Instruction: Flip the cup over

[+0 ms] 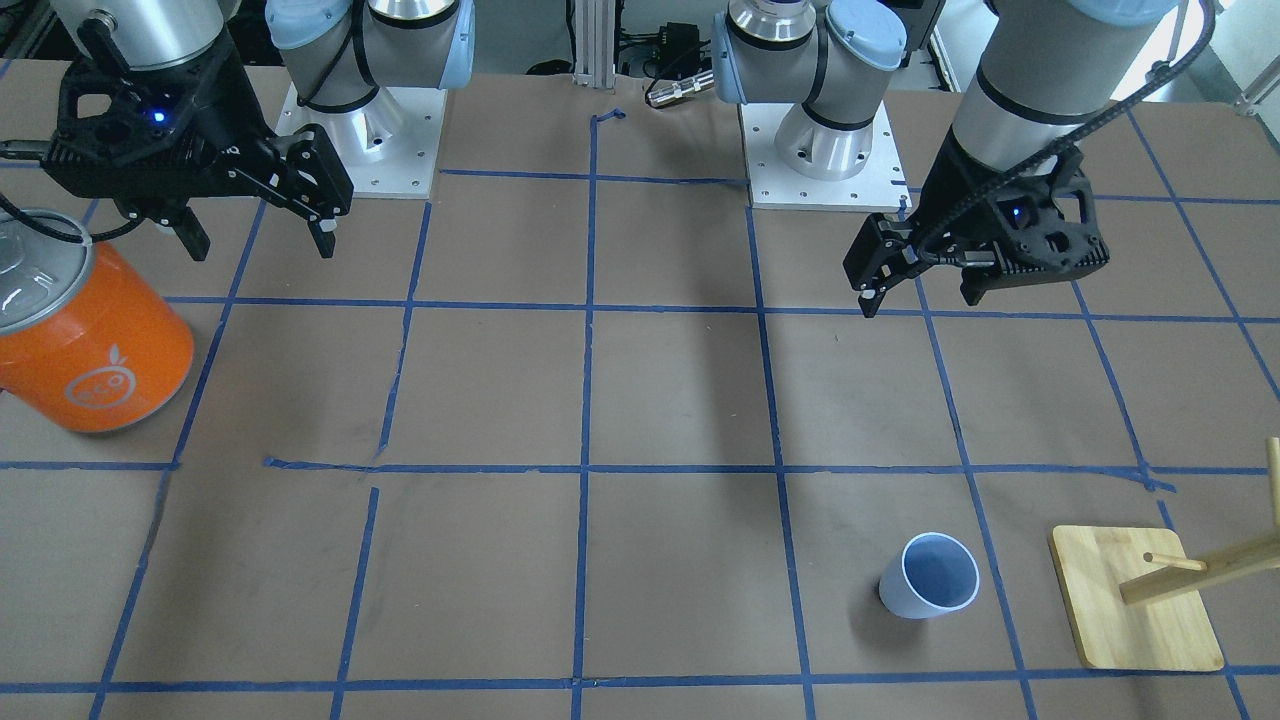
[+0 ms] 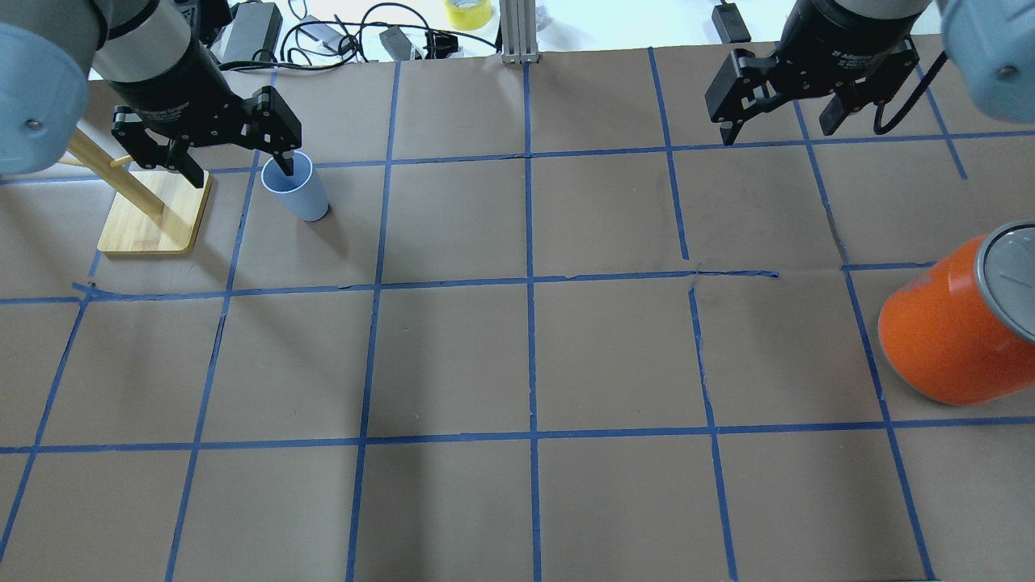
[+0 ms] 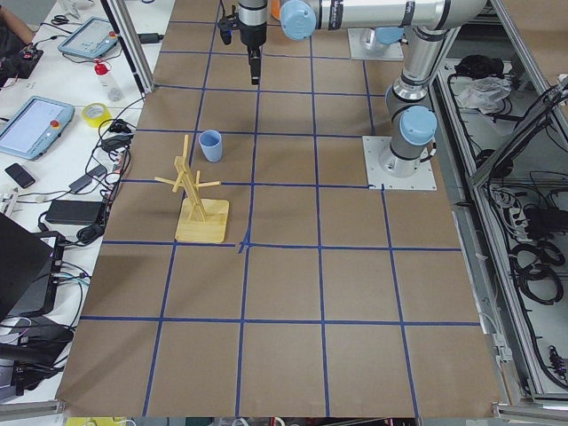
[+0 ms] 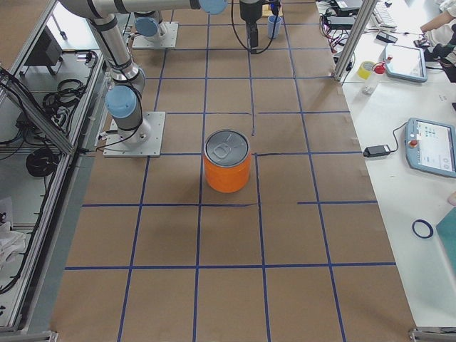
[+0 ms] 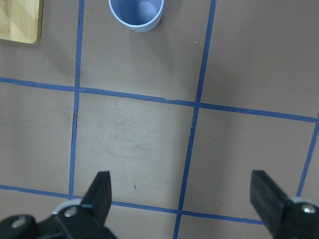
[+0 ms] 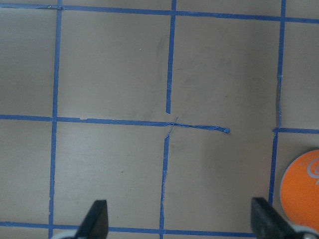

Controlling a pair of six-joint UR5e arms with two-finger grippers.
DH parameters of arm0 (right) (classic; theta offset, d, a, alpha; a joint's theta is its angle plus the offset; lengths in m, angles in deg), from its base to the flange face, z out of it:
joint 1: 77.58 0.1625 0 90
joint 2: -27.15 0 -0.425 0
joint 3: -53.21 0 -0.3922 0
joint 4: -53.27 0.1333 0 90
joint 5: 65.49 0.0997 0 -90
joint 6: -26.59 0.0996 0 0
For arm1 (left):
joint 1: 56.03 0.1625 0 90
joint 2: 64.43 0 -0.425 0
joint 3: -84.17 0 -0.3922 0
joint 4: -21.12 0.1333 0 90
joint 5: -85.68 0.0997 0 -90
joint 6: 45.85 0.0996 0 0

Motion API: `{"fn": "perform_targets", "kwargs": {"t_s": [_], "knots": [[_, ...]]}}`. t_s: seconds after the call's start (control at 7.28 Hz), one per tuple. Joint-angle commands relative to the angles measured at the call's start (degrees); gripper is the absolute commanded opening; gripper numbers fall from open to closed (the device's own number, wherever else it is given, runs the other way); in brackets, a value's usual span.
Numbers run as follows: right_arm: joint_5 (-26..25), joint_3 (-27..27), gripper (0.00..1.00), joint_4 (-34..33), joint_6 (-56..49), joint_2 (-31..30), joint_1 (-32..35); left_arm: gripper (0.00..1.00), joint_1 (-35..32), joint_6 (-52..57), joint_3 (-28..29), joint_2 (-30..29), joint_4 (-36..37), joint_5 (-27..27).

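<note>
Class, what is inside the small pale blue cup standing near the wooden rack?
The cup is empty: the left wrist view looks straight into it and shows only its bluish floor and inner wall. Whatever lies beneath its base is hidden.

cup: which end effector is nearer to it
Left. The left end effector hangs robot-side of the cup; the right end effector is far across, beside the orange can.

You are seeing the cup point(image 1: 930, 575) standing mouth-up on the table point(image 1: 680, 400), on the robot's left toward your side, near the rack point(image 1: 1135, 600) but not touching it. The can point(image 1: 85, 340) is sitting well apart, on the robot's right. The left gripper point(image 1: 920, 298) is hanging robot-ward of the cup, and the right gripper point(image 1: 260, 245) is hanging to the robot's left of the can.
</note>
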Motion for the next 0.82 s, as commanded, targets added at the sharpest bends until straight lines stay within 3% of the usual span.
{"fn": "perform_targets", "kwargs": {"t_s": [0.0, 0.69], "knots": [[0.0, 0.0, 1.00, 0.0, 0.0, -0.2, 0.0, 1.00, -0.1, 0.4, -0.2, 2.3, -1.9, -0.3], [-0.1, 0.0, 1.00, 0.0, 0.1, -0.1, 0.0, 1.00, 0.0, 1.5, -1.6, 2.6, -2.5, -0.5]]}}
